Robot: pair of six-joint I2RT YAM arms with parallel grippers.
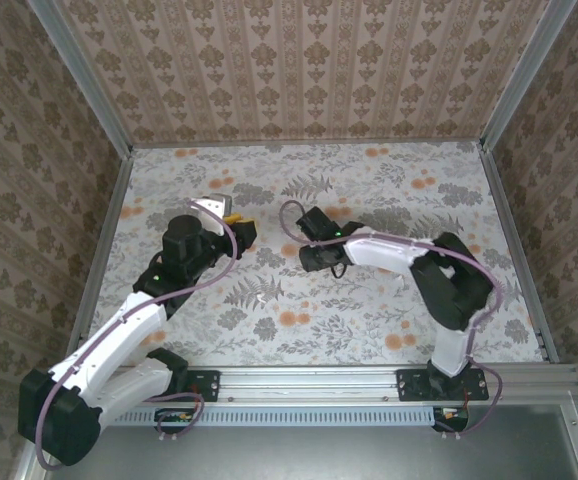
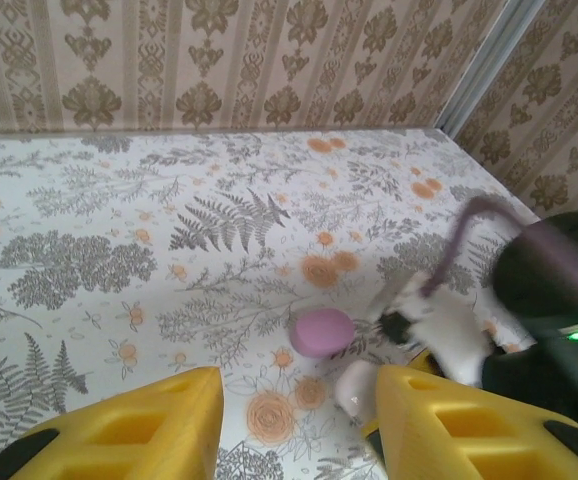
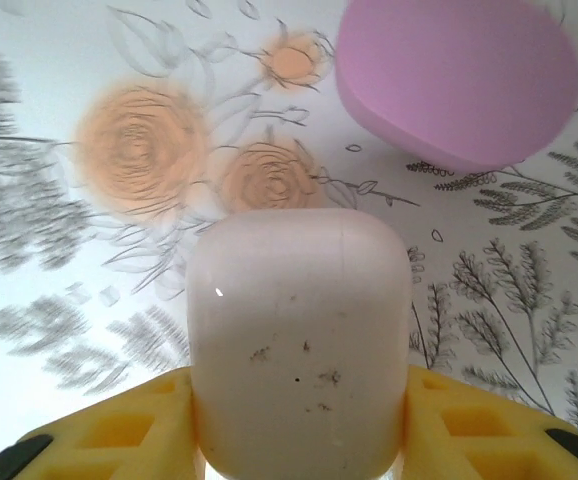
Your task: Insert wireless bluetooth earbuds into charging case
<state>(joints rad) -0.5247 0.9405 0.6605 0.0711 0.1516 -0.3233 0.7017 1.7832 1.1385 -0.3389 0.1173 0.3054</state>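
The white charging case (image 3: 299, 340) is closed and scuffed, and sits between the yellow fingers (image 3: 99, 440) of my right gripper (image 3: 299, 425), which press on both its sides. Just beyond it a pink oval pod (image 3: 459, 80), about as wide as the case, lies on the floral table. The earbuds themselves are hidden. In the left wrist view, the pod (image 2: 321, 332) and the case (image 2: 354, 385) lie ahead of my left gripper (image 2: 299, 420), which is open with nothing between its fingers. From above, the left gripper (image 1: 241, 232) and right gripper (image 1: 316, 256) face each other mid-table.
The right arm's wrist and purple cable (image 2: 529, 290) crowd the right side of the left wrist view. Patterned walls (image 1: 299, 70) and metal rails (image 1: 99, 270) enclose the table. Bare floral tabletop (image 1: 369, 320) stretches toward the near edge.
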